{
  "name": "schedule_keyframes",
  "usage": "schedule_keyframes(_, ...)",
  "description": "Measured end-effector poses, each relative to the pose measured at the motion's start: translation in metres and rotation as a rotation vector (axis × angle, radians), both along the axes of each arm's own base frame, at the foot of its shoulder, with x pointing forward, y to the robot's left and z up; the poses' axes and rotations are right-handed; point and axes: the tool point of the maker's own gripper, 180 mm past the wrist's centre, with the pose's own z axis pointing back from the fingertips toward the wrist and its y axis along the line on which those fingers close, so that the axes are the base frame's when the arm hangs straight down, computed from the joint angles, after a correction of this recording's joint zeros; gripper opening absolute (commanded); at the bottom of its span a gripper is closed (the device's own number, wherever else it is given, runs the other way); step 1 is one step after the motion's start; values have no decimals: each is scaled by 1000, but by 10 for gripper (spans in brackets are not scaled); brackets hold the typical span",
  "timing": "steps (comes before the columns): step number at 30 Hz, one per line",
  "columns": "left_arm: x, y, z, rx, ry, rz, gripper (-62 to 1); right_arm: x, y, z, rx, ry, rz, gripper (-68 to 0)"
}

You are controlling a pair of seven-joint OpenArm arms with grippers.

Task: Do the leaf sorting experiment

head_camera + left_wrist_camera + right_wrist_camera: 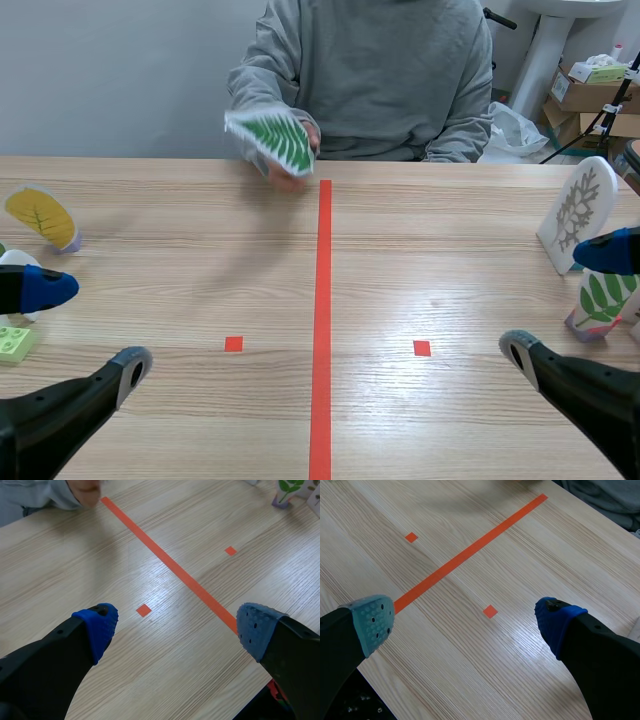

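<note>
The person (370,70) in a grey sweatshirt sat at the top centre of the scene view, across the desk (450,260). One hand (292,168) held a card with a green leaf, the held card (272,140), tilted and in the air above the far end of the red line (322,320), just left of it. The card was somewhat blurred.

At the left edge of the frame the yellow card (42,217) stood upright on a small base, well apart from the line. Below it, in the lower left corner, a pale green block (15,343) lay on the desk. At the right edge the white card (580,212) stood upright, and just below it stood the green card (603,300) on its base, partly hidden behind the right arm's blue pad.

The left end effector (88,328) hung low at the lower left, fingers spread wide with nothing between them. In the left wrist view the left end effector (177,630) showed only bare desk and tape marks between its pads, with the green card (287,490) far ahead beyond the line.

The right end effector (566,300) sat at the lower right, also spread wide and holding nothing. In its own view the right end effector (464,622) framed one small red square and bare wood.
</note>
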Motion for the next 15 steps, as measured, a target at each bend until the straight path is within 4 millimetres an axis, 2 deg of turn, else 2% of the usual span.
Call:
schedule_keyframes(4, -7, -6, -1, -11, 23, -33, -99, 0, 0, 0, 0, 0, 0, -102)
schedule_keyframes(15, -7, -5, -1, -10, 22, -32, -99, 0, 0, 0, 0, 0, 0, -102)
